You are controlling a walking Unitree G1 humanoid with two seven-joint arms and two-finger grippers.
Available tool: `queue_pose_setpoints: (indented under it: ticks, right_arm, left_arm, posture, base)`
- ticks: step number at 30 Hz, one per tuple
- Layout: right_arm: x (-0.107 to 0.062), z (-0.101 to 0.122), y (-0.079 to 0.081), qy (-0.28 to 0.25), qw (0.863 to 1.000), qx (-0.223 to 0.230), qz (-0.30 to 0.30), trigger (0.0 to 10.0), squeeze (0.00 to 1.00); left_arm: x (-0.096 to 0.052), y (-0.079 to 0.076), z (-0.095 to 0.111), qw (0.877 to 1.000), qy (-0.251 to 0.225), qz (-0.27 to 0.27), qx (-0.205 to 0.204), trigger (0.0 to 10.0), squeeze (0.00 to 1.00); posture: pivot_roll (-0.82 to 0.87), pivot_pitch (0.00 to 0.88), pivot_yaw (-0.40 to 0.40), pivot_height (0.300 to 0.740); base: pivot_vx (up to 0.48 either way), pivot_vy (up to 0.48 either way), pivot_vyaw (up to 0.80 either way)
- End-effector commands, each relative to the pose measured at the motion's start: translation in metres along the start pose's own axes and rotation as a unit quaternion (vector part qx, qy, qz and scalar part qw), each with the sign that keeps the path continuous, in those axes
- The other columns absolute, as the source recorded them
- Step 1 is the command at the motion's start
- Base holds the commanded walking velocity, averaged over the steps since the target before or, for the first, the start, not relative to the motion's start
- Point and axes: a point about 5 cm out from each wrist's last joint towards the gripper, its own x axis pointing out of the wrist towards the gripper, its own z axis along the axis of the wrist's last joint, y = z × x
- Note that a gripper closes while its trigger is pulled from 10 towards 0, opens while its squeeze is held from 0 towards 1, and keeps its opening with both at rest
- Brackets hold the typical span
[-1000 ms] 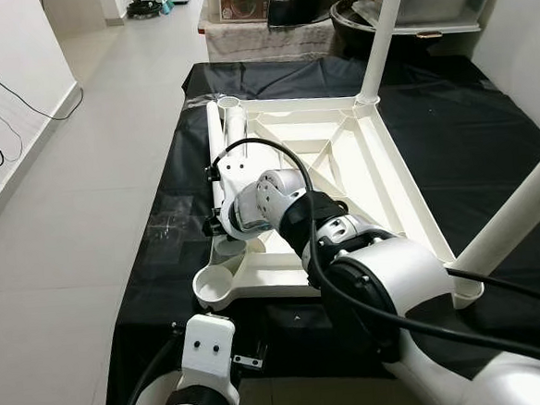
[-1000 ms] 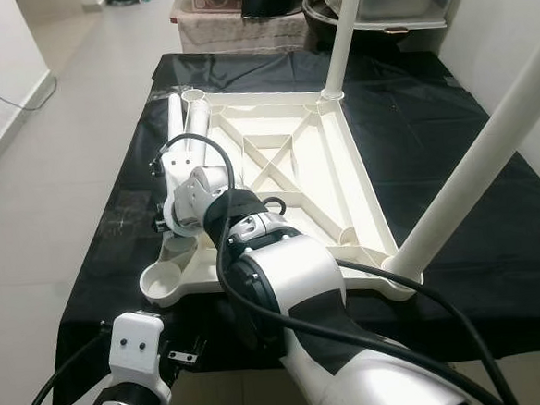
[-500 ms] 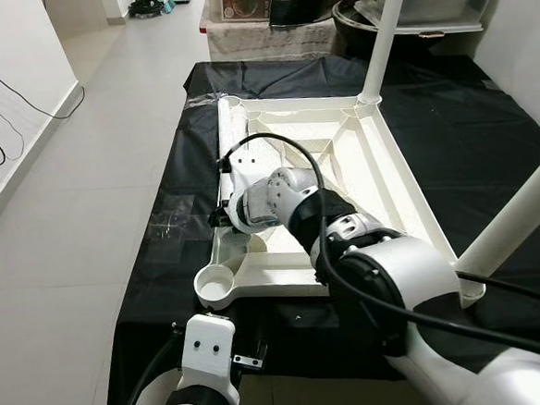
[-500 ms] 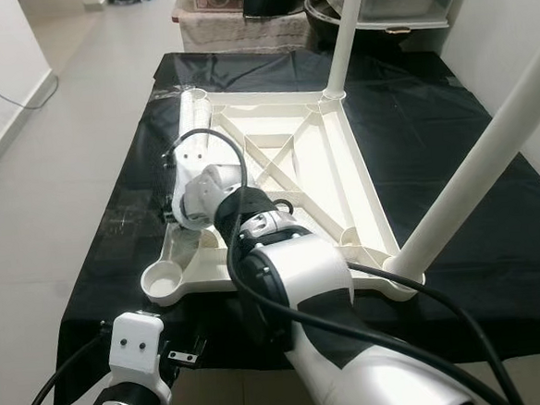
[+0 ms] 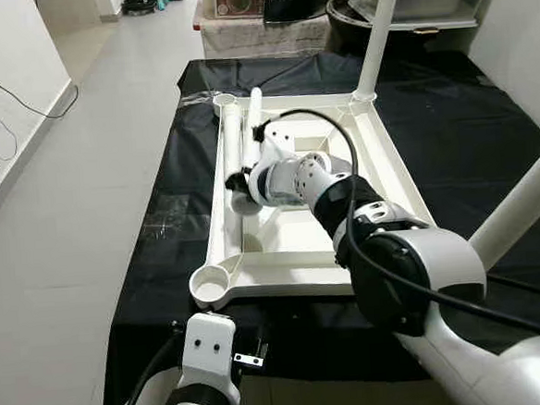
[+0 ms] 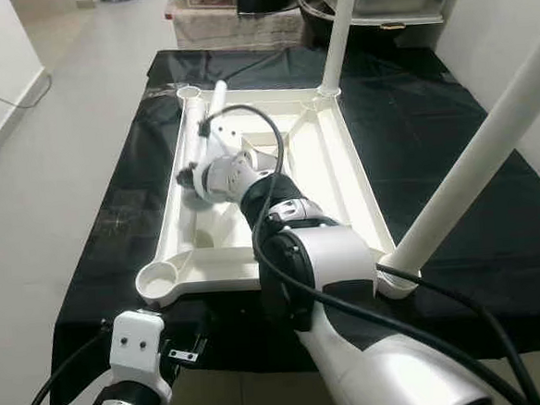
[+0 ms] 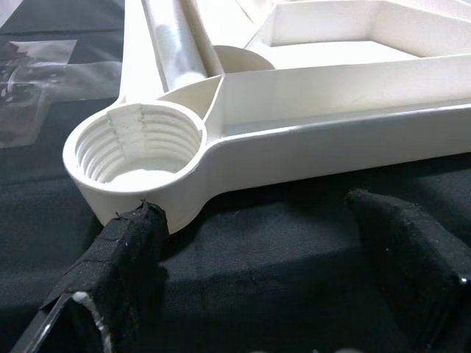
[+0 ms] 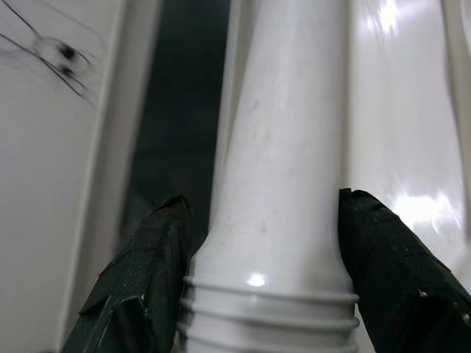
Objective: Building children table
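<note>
Right pincer (image 8: 265, 243) pinching a loose white leg (image 8: 283, 147), one black finger (image 8: 140, 272) on each side of the tube just above its threaded end. Seen from the head, reaches forward over the upturned white tabletop (image 5: 379, 172), wrist near the middle of the frame, with the leg (image 5: 252, 111) slanting away toward 12 o'clock, its far end close to the far left corner socket (image 5: 223, 101). Another loose leg (image 5: 233, 154) lying along the left rail inside the frame, just beside the held one.

Tabletop lying underside up on a black cloth (image 5: 174, 218), ribs crossing in an X in the middle. Two legs already standing screwed in: one (image 5: 376, 33) at the far right corner, at about 1 o'clock, another (image 5: 521, 208) at the near right corner, at about 4 o'clock. Near left corner socket (image 5: 212, 283) open, threads visible inside, at about 7 o'clock.

Left pincer (image 7: 257, 287) spread, fingers (image 7: 121, 265) well apart, hovering low over the cloth right at that near left socket (image 7: 140, 143), one pad almost touching its outer wall. Left arm's white wrist block (image 5: 209, 348) at 7 o'clock, over the cloth's near edge.

Pale tiled floor (image 5: 68, 226) at 9 o'clock, cluttered shelves beyond at 12.
</note>
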Motion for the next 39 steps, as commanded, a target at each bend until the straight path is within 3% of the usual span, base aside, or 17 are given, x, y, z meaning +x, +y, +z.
queue_pose_setpoints:
  ticks: [1,6,8,13,17,19,21,22,23,24,27,28,31,32,36,37,39]
  right_arm:
    - [-0.004,0.015,0.007,-0.038,0.999,0.007,0.033,0.0,0.0]
    - [-0.007,0.025,0.006,-0.069,0.994,0.043,0.076,0.0,0.0]
    - [-0.006,0.023,-0.007,-0.061,0.994,0.062,0.059,0.0,0.0]
    - [-0.006,0.024,-0.043,-0.07,0.997,0.022,-0.023,0.0,0.0]
    - [-0.006,0.025,-0.051,-0.084,0.995,-0.013,-0.044,0.0,0.0]
    - [-0.004,0.022,-0.048,-0.092,0.994,-0.046,-0.025,0.0,0.0]
    - [-0.003,0.021,-0.04,-0.095,0.994,-0.048,0.005,0.0,0.0]
    - [-0.002,0.02,-0.034,-0.097,0.994,-0.046,0.029,3.9,0.0]
    - [-0.002,0.02,-0.034,-0.097,0.994,-0.046,0.029,3.9,0.0]
    - [-0.003,0.022,-0.028,-0.11,0.992,-0.042,0.051,10.0,0.0]
    - [-0.006,0.029,-0.019,-0.149,0.983,-0.069,0.082,10.0,0.0]
    - [-0.008,0.034,-0.017,-0.183,0.975,-0.085,0.095,10.0,0.55]
    - [-0.01,0.038,-0.016,-0.204,0.969,-0.096,0.102,10.0,0.55]
    - [-0.011,0.037,-0.017,-0.222,0.962,-0.124,0.099,10.0,1.0]
    - [-0.009,0.031,-0.024,-0.234,0.955,-0.16,0.083,10.0,1.0]
    - [-0.007,0.026,-0.03,-0.237,0.952,-0.179,0.074,10.0,0.0]
    - [-0.007,0.024,-0.033,-0.242,0.95,-0.184,0.067,10.0,0.0]
  left_arm:
    - [-0.002,-0.007,0.0,1.0,0.0,-0.013,-0.009,10.0,0.0]
    - [-0.002,-0.006,-0.001,1.0,0.001,-0.012,-0.007,10.0,0.0]
    - [-0.002,-0.005,-0.001,1.0,0.001,-0.012,-0.005,10.0,0.0]
    - [-0.002,-0.004,0.001,1.0,-0.004,-0.005,-0.004,10.0,0.0]
    - [-0.002,-0.003,0.0,1.0,-0.002,-0.005,-0.004,10.0,0.0]
    - [-0.001,-0.002,-0.001,1.0,0.0,-0.007,-0.004,10.0,0.0]
    - [-0.001,-0.002,-0.001,1.0,0.001,-0.008,-0.003,10.0,0.0]
    - [-0.002,-0.002,-0.001,1.0,0.001,-0.008,-0.003,10.0,0.0]
    - [-0.002,-0.002,-0.001,1.0,0.001,-0.008,-0.003,10.0,0.0]
    - [-0.002,-0.002,-0.001,1.0,0.001,-0.008,-0.002,10.0,0.0]
    - [-0.002,-0.002,0.0,1.0,-0.002,-0.006,0.001,10.0,0.0]
    - [-0.002,-0.001,0.001,1.0,-0.006,-0.004,0.004,10.0,0.0]
    - [-0.002,-0.001,0.001,1.0,-0.008,-0.002,0.005,10.0,0.0]
    - [-0.001,0.002,0.005,1.0,-0.02,0.012,0.014,10.0,0.0]
    - [0.006,0.018,0.02,0.997,-0.05,0.054,0.036,10.0,0.0]
    - [0.013,0.034,0.036,0.992,-0.078,0.076,0.068,10.0,0.0]
    - [0.018,0.042,0.047,0.988,-0.096,0.077,0.09,10.0,0.0]
  posture:
    - [0.0,0.115,-0.072,0.74]
    - [0.01,0.11,-0.068,0.74]
    - [0.01,0.103,-0.061,0.74]
    - [0.0,0.097,-0.052,0.74]
    - [0.0,0.091,-0.044,0.74]
    - [0.0,0.091,-0.044,0.74]
    - [0.0,0.091,-0.047,0.74]
    - [0.01,0.09,-0.049,0.74]
    - [0.01,0.09,-0.049,0.74]
    - [0.01,0.09,-0.049,0.74]
    - [0.01,0.09,-0.049,0.74]
    - [0.01,0.088,-0.056,0.74]
    - [0.01,0.088,-0.056,0.74]
    - [0.0,0.087,-0.053,0.74]
    - [0.01,0.09,-0.051,0.74]
    - [0.01,0.091,-0.049,0.74]
    - [0.01,0.091,-0.049,0.74]
  base:
    - [0.0,0.0,0.0]
    - [0.0,0.0,0.0]
    - [0.0,0.0,0.0]
    - [0.0,0.0,0.0]
    - [0.0,0.0,0.0]
    - [0.0,0.0,0.0]
    - [0.0,0.0,0.0]
    - [0.0,0.0,0.0]
    - [0.0,0.0,0.0]
    - [0.0,0.0,0.0]
    - [0.0,0.0,0.0]
    - [0.0,0.0,0.0]
    - [0.0,0.0,0.0]
    - [0.0,0.0,0.0]
    - [0.0,0.0,0.0]
    - [0.0,0.0,0.0]
    - [0.0,0.0,0.0]
